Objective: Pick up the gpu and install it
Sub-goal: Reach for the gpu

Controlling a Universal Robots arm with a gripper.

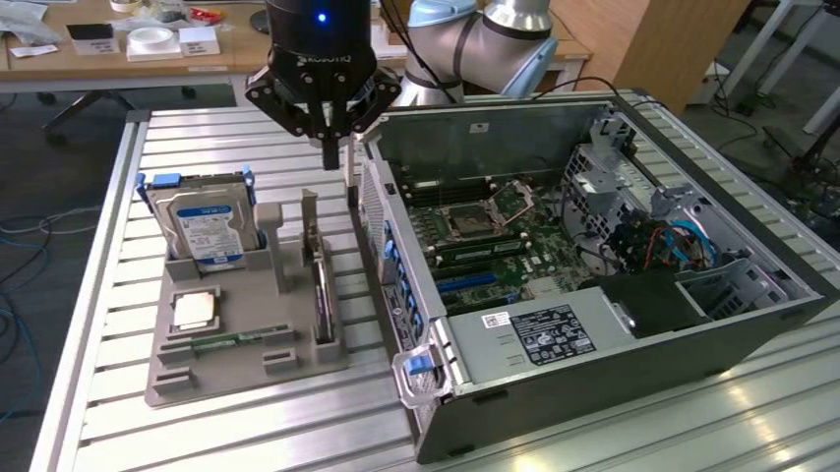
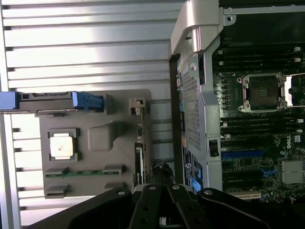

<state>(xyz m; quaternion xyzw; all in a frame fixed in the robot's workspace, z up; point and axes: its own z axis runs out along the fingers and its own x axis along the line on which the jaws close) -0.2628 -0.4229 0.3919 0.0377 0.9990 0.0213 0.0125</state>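
Note:
The gpu (image 1: 321,280) stands on edge in a slot of the grey holder (image 1: 223,379), a thin dark card with a pale metal bracket. From the wrist view I look down on the gpu's (image 2: 138,152) top edge. My gripper (image 1: 330,155) hangs above the table's middle part, between the holder and the open computer case (image 1: 525,123), higher than the card and just to the right of it. Its fingers are shut with nothing between them. The gripper's (image 2: 161,188) black linkage reaches toward the card's end in the wrist view.
The holder also carries an upright hard drive (image 1: 204,231) with a blue-white label, a flat processor (image 1: 195,310) and a green memory stick (image 1: 236,341). Inside the case, on the exterior view's right, the motherboard (image 1: 486,236) lies exposed. A desk with small items stands behind.

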